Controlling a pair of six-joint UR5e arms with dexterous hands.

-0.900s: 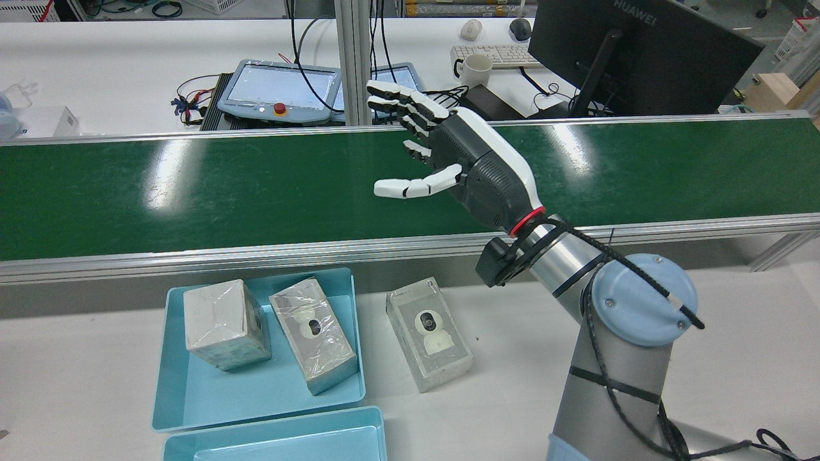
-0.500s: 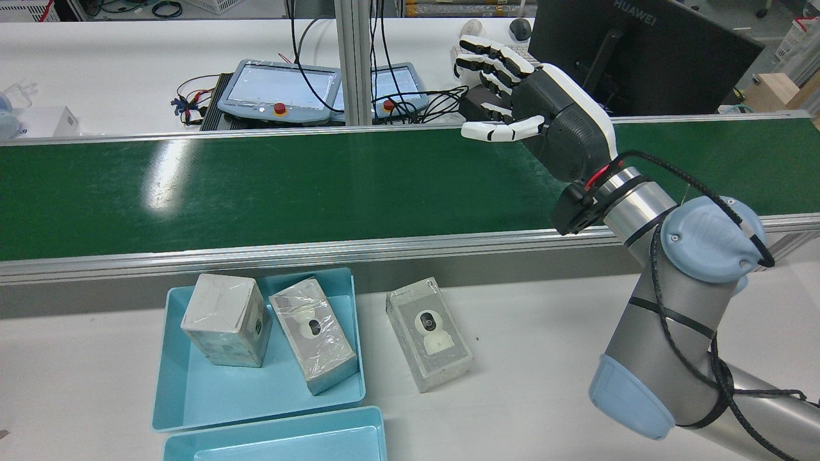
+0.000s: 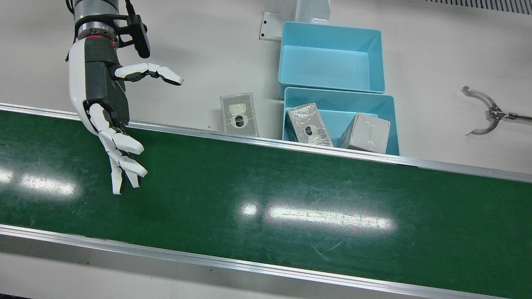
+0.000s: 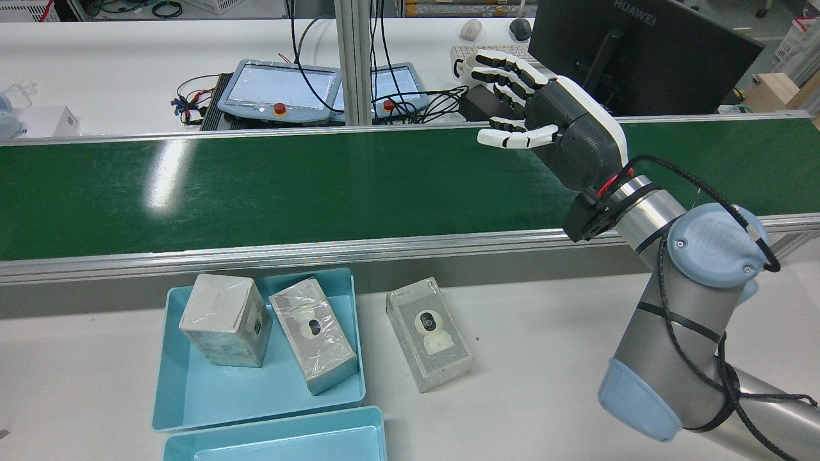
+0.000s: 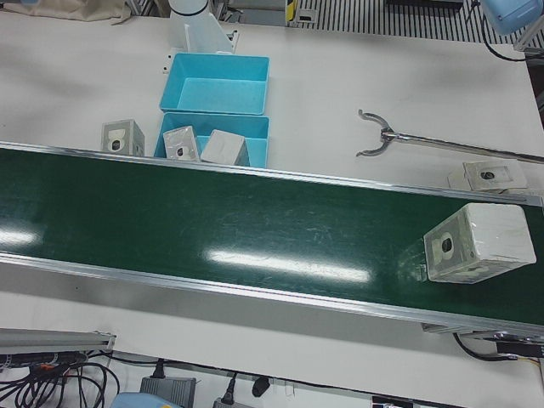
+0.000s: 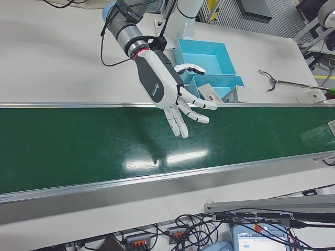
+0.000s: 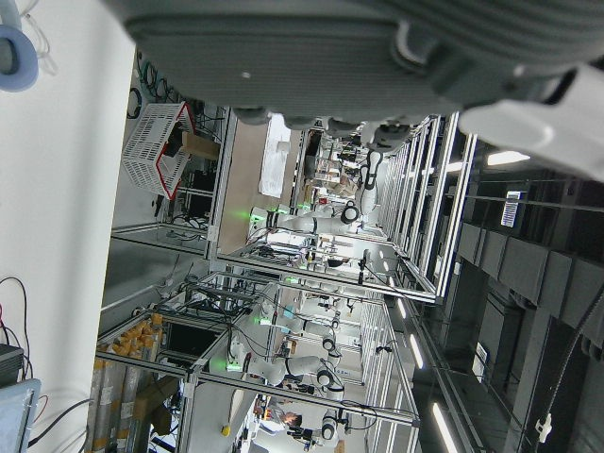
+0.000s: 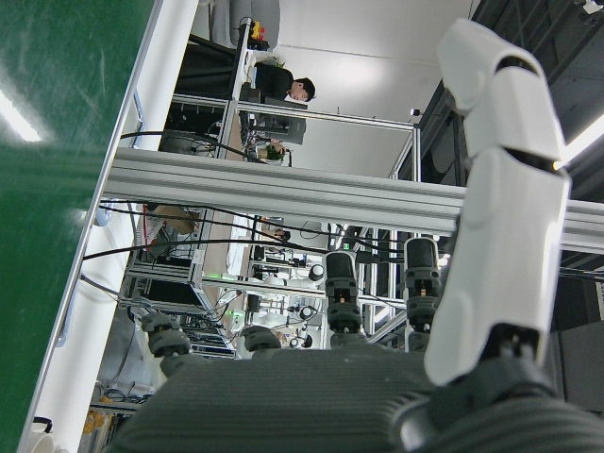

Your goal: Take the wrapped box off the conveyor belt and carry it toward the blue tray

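I'm at the waiting stage: my right hand (image 4: 557, 131) hangs empty above the green conveyor belt (image 3: 266, 199) with its fingers (image 3: 120, 158) spread and the thumb held out to the side, holding nothing. The wrapped box (image 5: 480, 244) sits on the belt at its far end on the robot's left side, well apart from the hand, while two boxes lie in the blue tray (image 4: 192, 397). The left hand's fingers I cannot tell; next I'd judge the right hand must meet the box and close around it.

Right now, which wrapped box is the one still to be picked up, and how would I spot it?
Find the green conveyor belt in the left-front view and follow it to that view's right end. The wrapped box there is the only box on the belt.
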